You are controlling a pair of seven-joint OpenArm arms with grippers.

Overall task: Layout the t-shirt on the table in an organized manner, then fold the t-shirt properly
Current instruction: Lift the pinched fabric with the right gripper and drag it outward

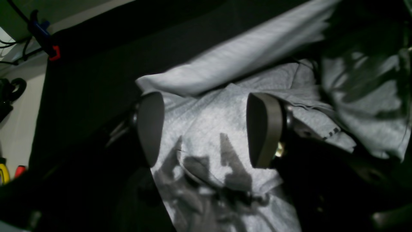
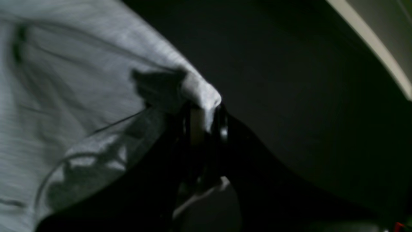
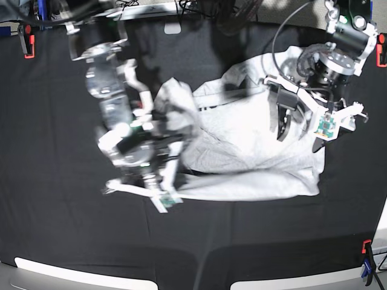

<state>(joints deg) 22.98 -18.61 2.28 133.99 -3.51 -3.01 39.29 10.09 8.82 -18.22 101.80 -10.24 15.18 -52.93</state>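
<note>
The light grey t-shirt point(image 3: 242, 157) lies crumpled on the black table point(image 3: 60, 211), right of centre. My right gripper point(image 3: 172, 130), blurred, is shut on a bunched edge of the t-shirt and holds that part lifted at the shirt's left side. In the right wrist view the pinched fabric point(image 2: 201, 93) sits between the closed gripper point(image 2: 202, 129). My left gripper point(image 3: 300, 134) is open and empty, hovering over the shirt's right part. In the left wrist view its gripper point(image 1: 206, 129) straddles flat grey fabric point(image 1: 206, 109), with a lifted blurred fold point(image 1: 244, 54) beyond. Some dark lettering point(image 1: 331, 132) shows.
Red clamps point(image 3: 26, 40) point(image 3: 380, 51) hold the cloth at the back corners and a blue clamp point(image 3: 366, 266) at the front right. A blue and red clamp point(image 1: 48, 42) shows in the left wrist view. Cables and gear lie along the back edge point(image 3: 181, 9).
</note>
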